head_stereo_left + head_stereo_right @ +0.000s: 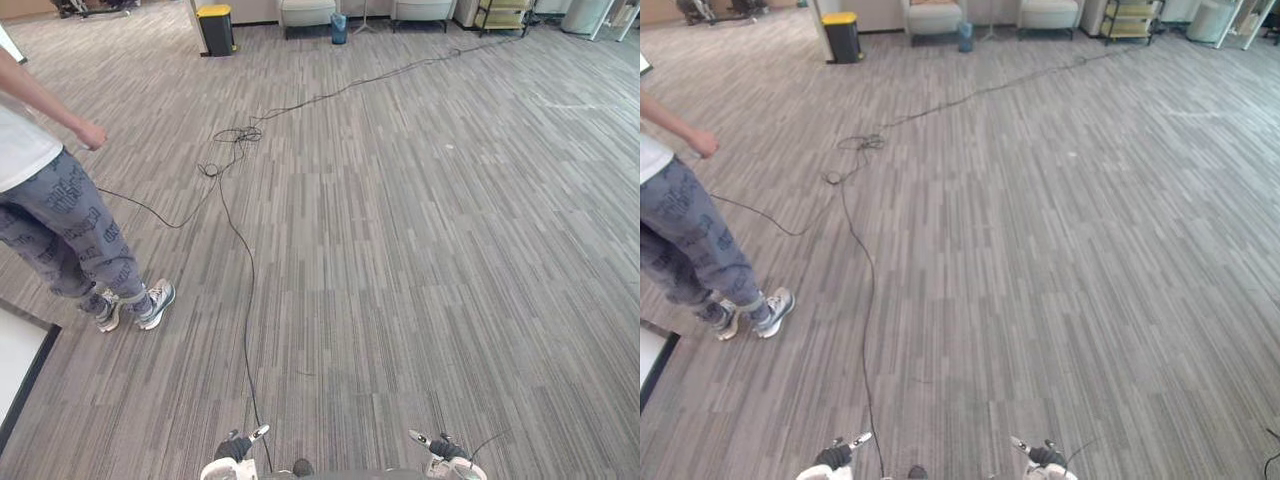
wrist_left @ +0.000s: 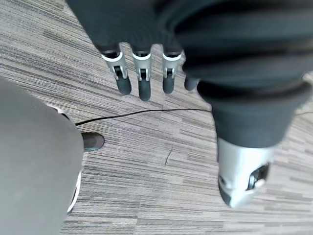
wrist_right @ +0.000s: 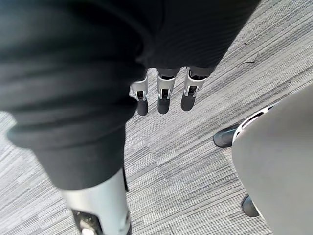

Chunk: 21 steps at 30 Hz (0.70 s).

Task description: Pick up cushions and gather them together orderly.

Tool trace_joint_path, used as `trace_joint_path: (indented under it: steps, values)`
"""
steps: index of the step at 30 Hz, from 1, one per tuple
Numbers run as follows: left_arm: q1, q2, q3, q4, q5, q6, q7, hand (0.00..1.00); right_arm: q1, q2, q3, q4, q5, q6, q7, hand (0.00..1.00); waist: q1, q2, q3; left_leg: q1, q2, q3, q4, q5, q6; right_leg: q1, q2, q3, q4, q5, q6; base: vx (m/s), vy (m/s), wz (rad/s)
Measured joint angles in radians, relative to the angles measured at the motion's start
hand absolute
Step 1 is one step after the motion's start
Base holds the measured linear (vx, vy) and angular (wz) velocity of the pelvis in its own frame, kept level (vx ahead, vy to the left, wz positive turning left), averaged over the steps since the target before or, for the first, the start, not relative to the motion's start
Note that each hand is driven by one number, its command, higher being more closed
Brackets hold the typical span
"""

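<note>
I am seeing my left hand [image 2: 143, 78] and my right hand [image 3: 165, 93] hanging above the grey striped carpet [image 1: 400, 250], fingers [image 2: 121, 73] straight and loose, gripping nothing. A person [image 1: 60, 220] in patterned trousers is standing at left.

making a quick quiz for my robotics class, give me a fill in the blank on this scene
The person stands on the robot's ____ side.
The tall dark bin has a ____ lid.
The left hand and the right hand hang with straight fingers and hold ____.
Missing words: left; yellow; nothing.
</note>
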Motion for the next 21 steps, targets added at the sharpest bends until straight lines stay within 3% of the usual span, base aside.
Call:
trace_joint_path:
  steps: [2,4,7,9,10,11,13,15,16,17,18,20,21]
  values:
    - [-0.007,0.006,-0.004,0.0,-0.001,0.0,0.0,0.0,0.0,-0.004,-0.002,0.001,0.001,0.0,0.0,0.0,0.002,0.0,0.001,-0.018,0.004,0.017,0.007,-0.004,-0.003,-0.024,0.002,0.011,0.006,-0.001,-0.002,0.08,-0.023,-0.14]
    - [-0.02,0.018,-0.004,0.0,0.0,0.001,-0.001,0.0,-0.004,-0.002,-0.002,0.001,0.003,-0.001,0.001,0.0,0.008,-0.009,0.007,-0.073,0.015,0.022,0.101,-0.047,-0.004,-0.042,-0.003,0.015,0.026,-0.008,-0.004,0.1,-0.041,-0.07]
    - [-0.039,0.025,0.013,-0.01,-0.002,0.001,-0.001,0.0,0.0,-0.004,-0.016,-0.001,0.011,-0.001,0.0,0.0,0.018,-0.027,0.028,-0.214,0.064,0.058,0.414,-0.122,-0.041,-0.049,-0.02,0.008,0.055,-0.027,-0.009,0.05,-0.072,0.05]
    - [-0.045,0.018,0.035,-0.034,-0.008,0.0,-0.002,0.0,0.008,-0.004,-0.021,-0.021,0.018,-0.001,-0.002,0.0,0.022,-0.016,0.048,-0.307,0.124,0.092,0.663,-0.137,-0.049,-0.025,-0.027,0.001,0.075,-0.052,-0.016,0.06,0.003,0.1]
    - [-0.046,0.018,0.034,-0.037,-0.014,-0.001,-0.002,0.0,0.013,-0.003,-0.021,-0.03,0.018,0.0,-0.002,0.0,0.023,-0.02,0.057,-0.329,0.139,0.104,0.709,-0.139,-0.051,-0.019,-0.027,-0.001,0.074,-0.057,-0.019,0.08,0.077,0.11]
    - [-0.051,0.009,0.035,-0.041,-0.024,-0.002,-0.003,0.0,0.019,-0.006,-0.022,-0.052,0.018,-0.002,-0.003,0.0,0.027,0.0,0.06,-0.359,0.178,0.133,0.767,-0.194,-0.049,-0.004,-0.027,-0.004,0.076,-0.077,-0.029,0.07,0.082,0.08]
    - [-0.054,0.006,0.034,-0.04,-0.033,-0.002,-0.003,0.0,0.018,-0.011,-0.027,-0.046,0.018,-0.001,-0.007,0.0,0.028,0.007,0.059,-0.387,0.194,0.153,0.683,-0.199,-0.041,-0.004,-0.046,-0.005,0.075,-0.095,-0.019,0.1,0.119,0.06]
    - [-0.056,0.006,0.034,-0.04,-0.035,-0.003,-0.002,0.0,0.012,-0.01,-0.027,-0.046,0.018,0.0,-0.009,0.0,0.028,0.007,0.059,-0.399,0.177,0.154,0.503,-0.153,-0.039,-0.008,-0.071,-0.002,0.068,-0.108,0.003,0.19,0.198,-0.01]
    - [-0.056,0.005,0.033,-0.04,-0.035,-0.002,0.001,0.0,0.012,-0.012,-0.026,-0.045,0.018,0.0,-0.01,0.0,0.028,0.011,0.056,-0.396,0.162,0.132,0.356,-0.083,-0.051,-0.011,-0.083,0.012,0.067,-0.122,0.027,0.3,0.303,-0.15]
    - [-0.057,0.006,0.034,-0.039,-0.037,-0.002,0.001,0.0,0.011,-0.014,-0.025,-0.044,0.018,0.0,-0.012,0.0,0.034,0.004,0.052,-0.397,0.14,0.123,0.343,-0.004,-0.032,-0.018,-0.108,0.021,0.07,-0.141,0.047,0.21,0.221,-0.19]
    - [-0.059,0.009,0.034,-0.038,-0.037,-0.002,0.001,0.0,0.007,-0.014,-0.025,-0.043,0.018,0.0,-0.013,0.0,0.036,-0.007,0.051,-0.399,0.126,0.129,0.352,-0.018,-0.011,-0.02,-0.124,0.026,0.07,-0.147,0.05,0.26,0.218,-0.17]
    - [-0.067,0.018,0.037,-0.039,-0.04,-0.003,0.001,0.0,0.001,0.004,-0.032,-0.04,0.017,0.001,-0.015,0.0,0.037,-0.024,0.043,-0.452,0.114,0.15,0.484,-0.148,0.011,-0.024,-0.165,0.027,0.093,-0.152,0.044,0.46,0.256,-0.15]
    - [-0.069,0.018,0.038,-0.039,-0.041,-0.003,0.001,0.0,0.001,0.007,-0.037,-0.041,0.016,0.001,-0.014,0.0,0.046,-0.025,0.043,-0.444,0.114,0.165,0.508,-0.18,0.012,-0.047,-0.179,0.043,0.154,-0.15,0.047,0.56,0.306,-0.41]
